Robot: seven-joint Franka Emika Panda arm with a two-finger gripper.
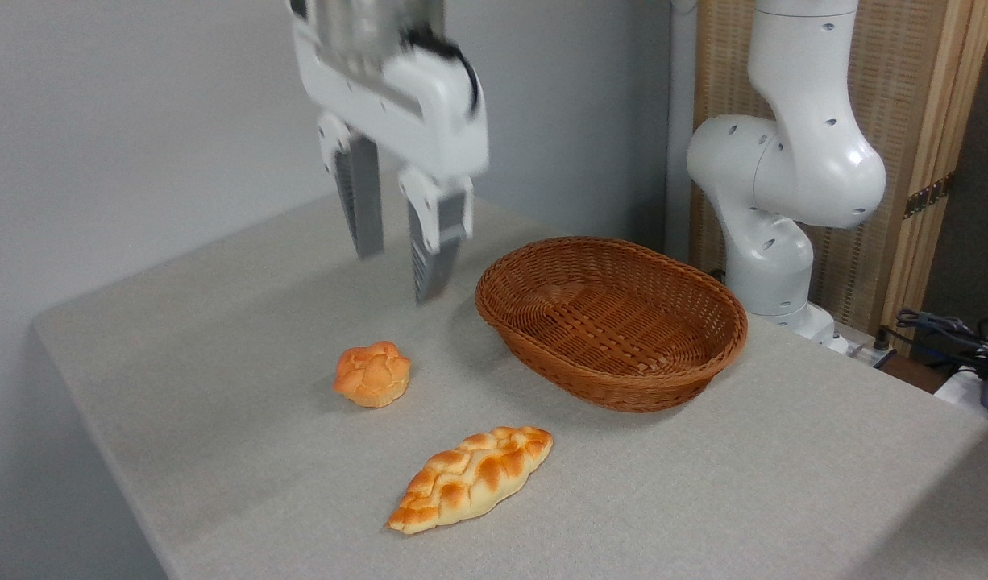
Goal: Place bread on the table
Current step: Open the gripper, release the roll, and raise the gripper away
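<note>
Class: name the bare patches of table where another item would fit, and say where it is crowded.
Bare table lies right of the bread and front of the basket, also far left. Crowded: between bun, bread and basket.

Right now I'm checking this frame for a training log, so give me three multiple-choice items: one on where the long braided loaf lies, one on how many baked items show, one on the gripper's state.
1. Where does the long braided golden-brown loaf lie?
A. Inside the basket
B. On the light grey cloth-covered table, in front of the brown oval wicker basket
C. Between the gripper's fingers

2. How many baked items show?
A. One
B. Two
C. Four

3. How is the white two-finger gripper?
A. Open and empty, above the table
B. Shut on the loaf
C. Resting in the basket

Key: 1 B, the loaf lies flat on the cloth, apart from the basket. 2 B, the loaf and the small round orange bun. 3 A, a gap shows between the fingers, nothing in it.
</note>
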